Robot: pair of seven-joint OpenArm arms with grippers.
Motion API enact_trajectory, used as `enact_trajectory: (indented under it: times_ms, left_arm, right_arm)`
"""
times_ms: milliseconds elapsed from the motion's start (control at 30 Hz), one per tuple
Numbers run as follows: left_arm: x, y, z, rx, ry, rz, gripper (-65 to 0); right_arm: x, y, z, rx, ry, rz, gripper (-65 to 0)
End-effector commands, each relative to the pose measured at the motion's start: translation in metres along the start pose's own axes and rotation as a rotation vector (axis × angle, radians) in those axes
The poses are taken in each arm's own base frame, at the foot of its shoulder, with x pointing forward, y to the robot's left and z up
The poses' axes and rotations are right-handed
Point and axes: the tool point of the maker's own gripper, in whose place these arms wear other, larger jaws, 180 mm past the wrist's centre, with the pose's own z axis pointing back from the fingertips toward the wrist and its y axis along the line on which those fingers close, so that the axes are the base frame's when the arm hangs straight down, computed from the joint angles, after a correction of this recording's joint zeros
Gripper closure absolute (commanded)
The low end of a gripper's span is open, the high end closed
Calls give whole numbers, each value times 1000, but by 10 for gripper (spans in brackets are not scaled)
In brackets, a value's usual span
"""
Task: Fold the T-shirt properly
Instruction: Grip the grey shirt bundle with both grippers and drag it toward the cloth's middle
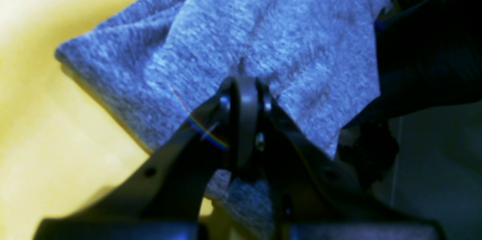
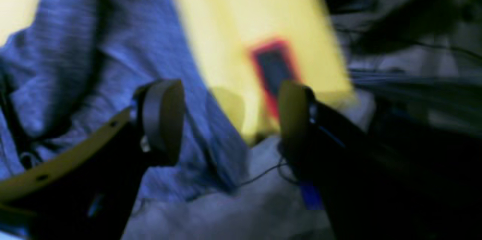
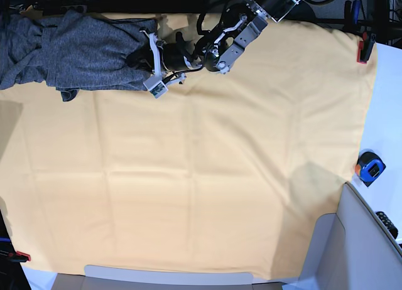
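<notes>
One T-shirt (image 3: pixel 75 51), heathered dark grey, lies bunched at the far left corner of the desk (image 3: pixel 201 196), on its yellow-orange cloth. Left gripper (image 1: pixel 244 82) is clamped tight on a fold of the T-shirt; right gripper (image 2: pixel 229 119) stands apart, holding nothing. Two red clamps (image 3: pixel 362 50) pin the cloth; one blue and black tape measure (image 3: pixel 370 167) sits beyond the T-shirt's opposite edge. No readable writing
</notes>
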Motion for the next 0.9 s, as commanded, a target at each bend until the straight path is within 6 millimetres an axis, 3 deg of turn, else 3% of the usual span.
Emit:
enact_trajectory:
  times_ms: [0, 267, 667, 867]
  left_arm:
    - [-20, 20, 3, 89, 96, -23, -1]
    - [-20, 20, 3, 89, 96, -23, -1]
    - [-12, 24, 4, 96, 89, -39, -1]
    - [-12, 24, 4, 96, 90, -39, -1]
  right_arm:
    - [13, 0, 4, 0, -18, 28, -394]
    - [18, 20, -11, 52, -12, 47, -394]
    - [-7, 39, -31, 97, 53, 47, -394]
    - [-29, 53, -43, 133, 93, 27, -394]
